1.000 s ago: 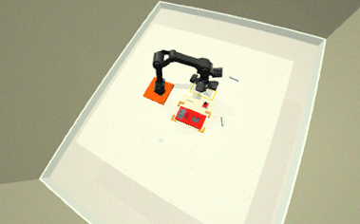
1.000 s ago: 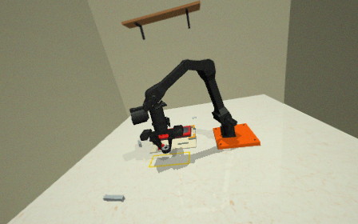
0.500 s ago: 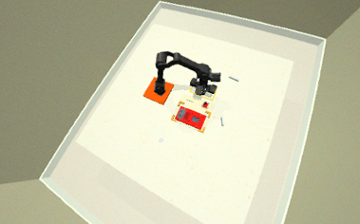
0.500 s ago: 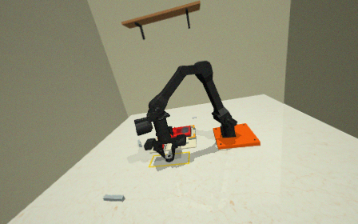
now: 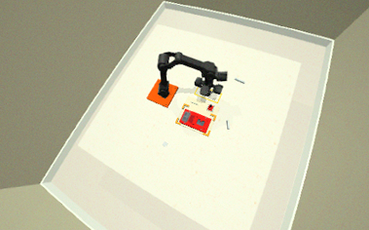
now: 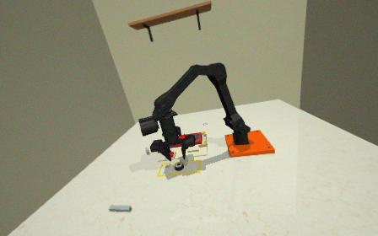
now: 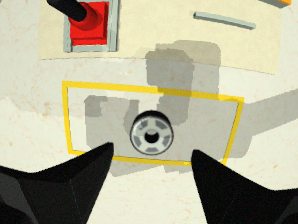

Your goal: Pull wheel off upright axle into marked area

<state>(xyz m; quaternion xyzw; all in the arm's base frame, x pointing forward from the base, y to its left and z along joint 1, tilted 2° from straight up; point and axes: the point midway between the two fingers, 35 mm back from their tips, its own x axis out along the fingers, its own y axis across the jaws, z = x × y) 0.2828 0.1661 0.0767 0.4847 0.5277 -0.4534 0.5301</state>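
Observation:
The small grey wheel [image 7: 152,133] [image 6: 179,165] lies flat on the table inside the yellow marked rectangle [image 7: 68,116] [image 6: 159,173], near its front line. My gripper [image 7: 153,152] [image 6: 175,157] [image 5: 207,92] is open, and its two black fingers stand apart on either side of the wheel and a little above it, with gaps showing. The black axle [image 7: 65,3] [image 5: 211,107] stands bare on its red block, on the cream board beyond the rectangle.
A red panel with orange corner pieces [image 5: 196,119] [image 6: 191,138] lies beyond the axle. The arm's orange base plate [image 5: 161,93] [image 6: 249,143] is beside it. Loose grey bars [image 6: 120,208] [image 5: 239,80] [image 5: 228,125] lie on the table. A wall shelf [image 6: 169,17] hangs high.

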